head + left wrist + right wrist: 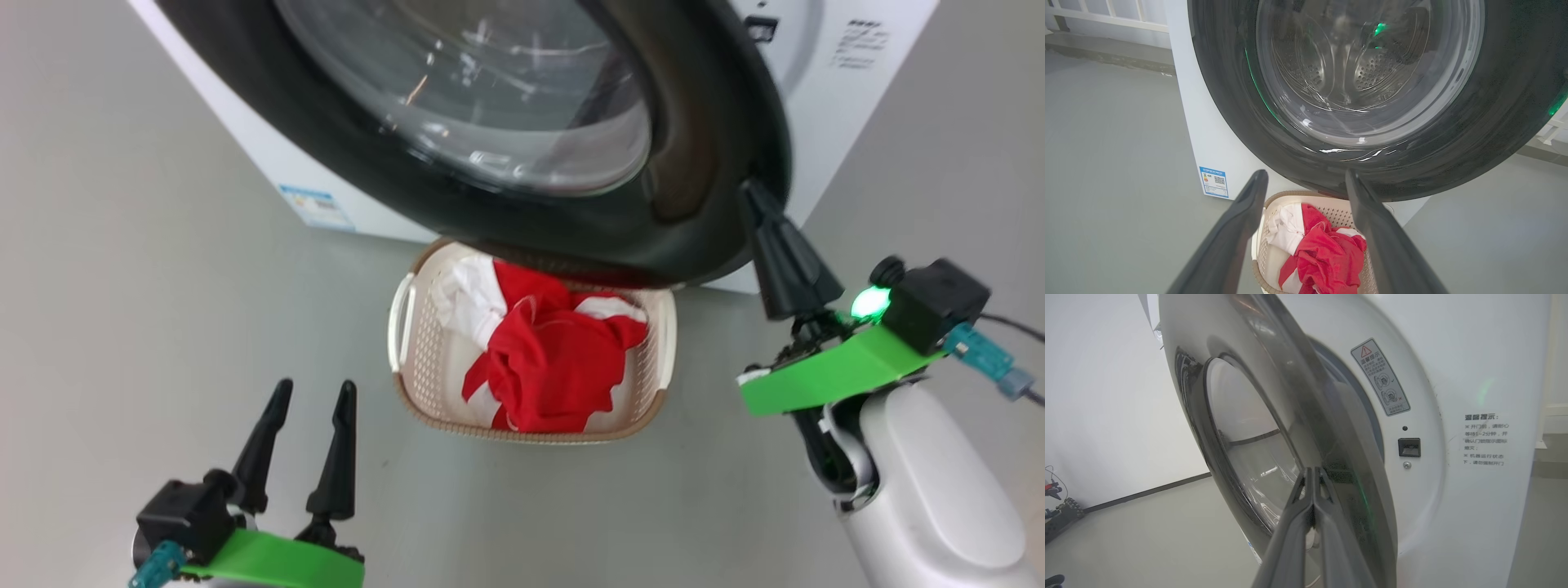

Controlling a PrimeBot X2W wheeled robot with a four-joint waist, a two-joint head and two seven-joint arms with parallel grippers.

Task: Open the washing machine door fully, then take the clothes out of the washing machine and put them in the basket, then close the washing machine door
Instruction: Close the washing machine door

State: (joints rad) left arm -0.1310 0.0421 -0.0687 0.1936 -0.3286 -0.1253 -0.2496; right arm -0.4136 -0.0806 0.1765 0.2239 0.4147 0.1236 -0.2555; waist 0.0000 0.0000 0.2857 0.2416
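Evidently, with the clothes (547,351) heaped in the basket (420,359) beneath the ajar washing machine door (367,163), the right gripper (753,200), clenched empty, sits at the door's rim to push it shut, while the left gripper (317,388) idles, jaws spread.

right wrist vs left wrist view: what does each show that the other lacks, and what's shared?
Right wrist adds: the shut right gripper at the door edge, the latch slot, a warning sticker. Left wrist adds: the open left gripper, the basket holding the clothes, the blue label, the drum through the glass. Shared: door, white machine, grey floor.
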